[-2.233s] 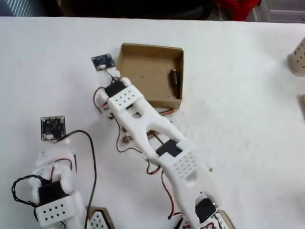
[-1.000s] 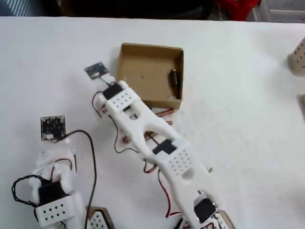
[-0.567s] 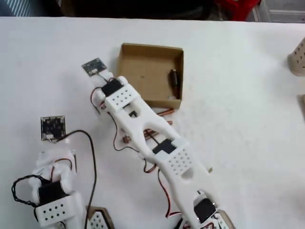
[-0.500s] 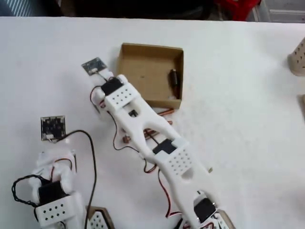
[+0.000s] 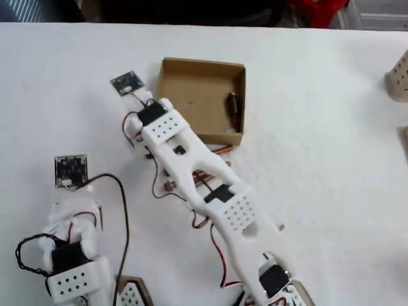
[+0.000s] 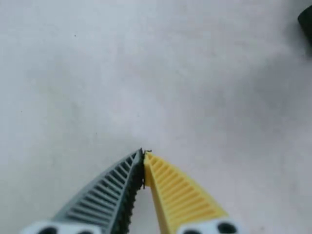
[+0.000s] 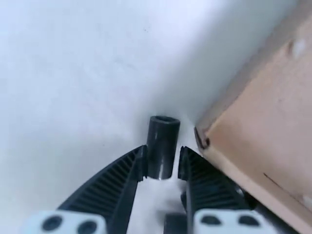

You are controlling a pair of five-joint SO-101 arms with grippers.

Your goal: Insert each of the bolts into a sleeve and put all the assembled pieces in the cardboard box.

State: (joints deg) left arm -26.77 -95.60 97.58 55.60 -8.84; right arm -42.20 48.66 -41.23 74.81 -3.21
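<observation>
Two arms are seen on the white surface [image 5: 319, 159]. One cardboard box [image 5: 191, 95] is counted, more than one sleeve [image 7: 163, 134], and one dark piece [image 5: 233, 107] inside the box.

One sleeve is a short, dark cylinder with a hollow, open end. It is between the open right fingers [image 7: 122, 180], both black and ribbed, one on each side of its lower part. It is just beside an outer corner of the box, apart from the wall by a narrow gap. Whether its lower end touches the surface cannot be told.

In the high view the right arm [image 5: 236, 213] is stretched from the near edge to the box's left wall, and this sleeve is hidden beneath its wrist.

The box is brown, square, shallow and open at the top. The dark piece in it is small and slender and lies along the right wall; whether it is a bolt in a sleeve cannot be told.

The left arm [image 5: 70, 268] is placed at the near left corner, well apart from the box. The left fingers [image 6: 175, 195], one grey and one yellow, are pressed together at the tips over bare surface, with nothing between them.
</observation>
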